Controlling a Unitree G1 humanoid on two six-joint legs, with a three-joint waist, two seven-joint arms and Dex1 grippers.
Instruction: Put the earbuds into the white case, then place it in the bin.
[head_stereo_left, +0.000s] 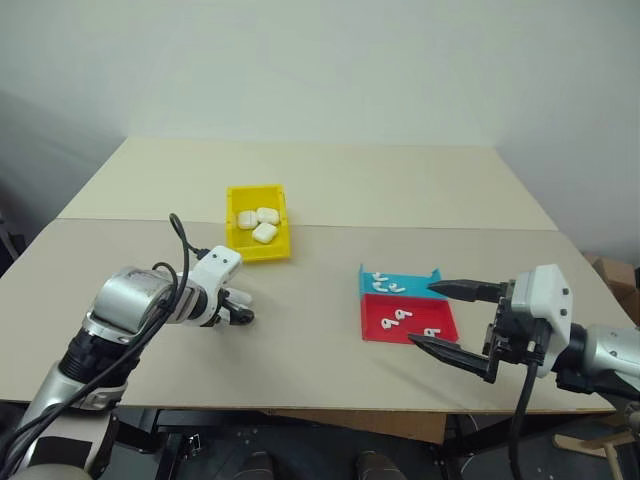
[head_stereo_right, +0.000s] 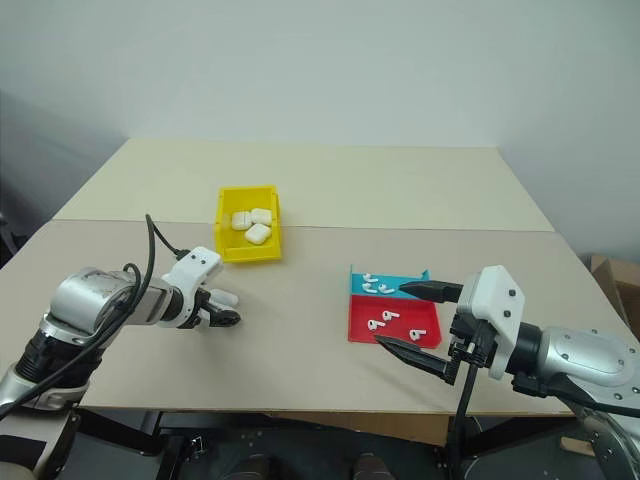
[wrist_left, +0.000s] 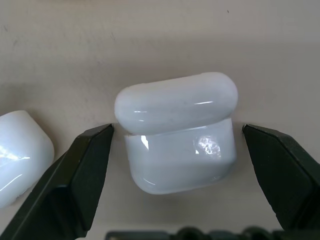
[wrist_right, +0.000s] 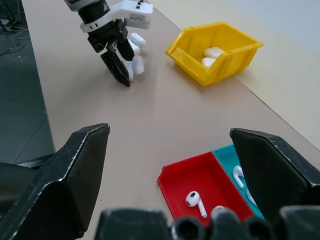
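The left gripper is pointing steeply down at the table, its two black fingers standing apart, with a white case sitting between them. The case is resting on the tabletop with its lid slightly raised; a gap is showing on each side, so neither finger is touching it. A second white case is lying just beside the outer face of one finger. In the right wrist view both cases are sitting close together at the left gripper's tips. The yellow bin is standing farther back on the table, beyond the left gripper, holding three more white cases; open tabletop is lying between gripper and bin. The right gripper is hovering level above the table's near right side, fingers spread wide and holding nothing. Just beside it the blue tray and the red tray are sitting edge to edge, blue behind red, both carrying loose earbuds. The trays are lying well apart from the bin, with bare table between. The near table edge is running close below both arms; the table behind the bin is staying free.
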